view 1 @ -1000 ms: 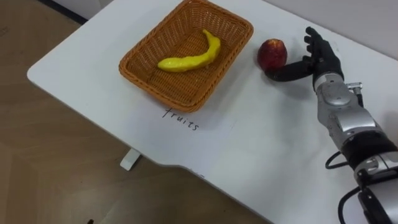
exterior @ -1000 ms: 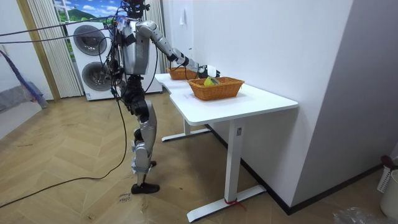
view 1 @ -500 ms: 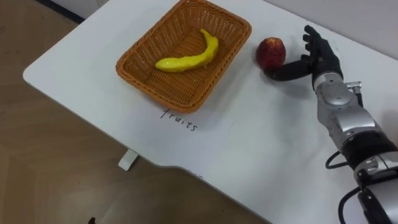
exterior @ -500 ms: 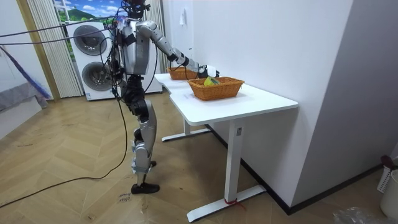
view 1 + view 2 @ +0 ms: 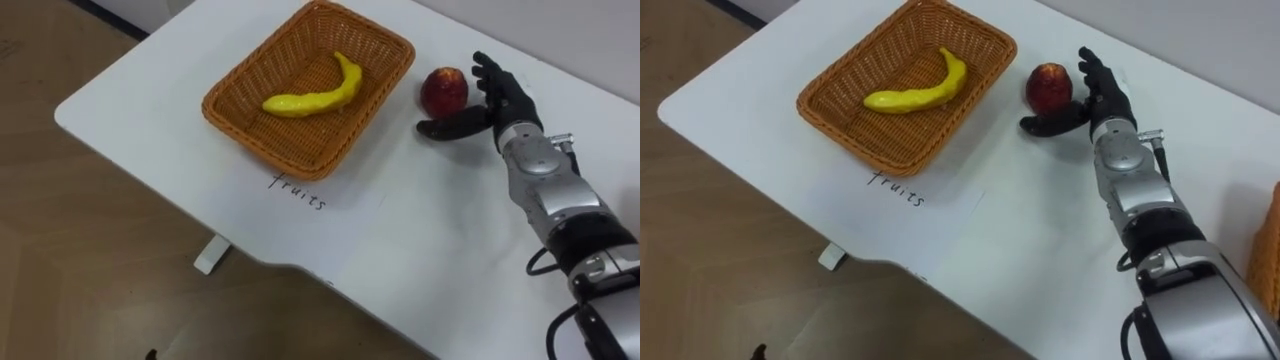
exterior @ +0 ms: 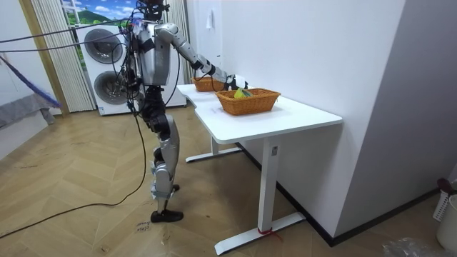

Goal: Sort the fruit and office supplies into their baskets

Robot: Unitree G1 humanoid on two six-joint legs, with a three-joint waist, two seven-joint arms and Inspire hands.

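A red apple [image 5: 444,91] rests on the white table [image 5: 420,240] just right of the wicker fruit basket [image 5: 300,150]. A yellow banana [image 5: 314,94] lies inside that basket. My right hand [image 5: 497,100] is open beside the apple, fingers straight behind it and the thumb reaching under its near side. In the right eye view the same apple [image 5: 1048,87] sits against the right hand [image 5: 1099,92]. In the room view I stand at the table's long side with the right arm stretched toward the basket [image 6: 248,100].
The word "fruits" [image 5: 298,190] is written on the table in front of the basket. A second wicker basket [image 5: 1270,250] shows at the far right edge. The table's near edge [image 5: 250,262] drops to a wooden floor; washing machines [image 6: 107,71] stand behind me.
The right hand has moved slightly nearer to the apple, fingers and thumb still open. The whole picture shifted slightly, so the camera moved.
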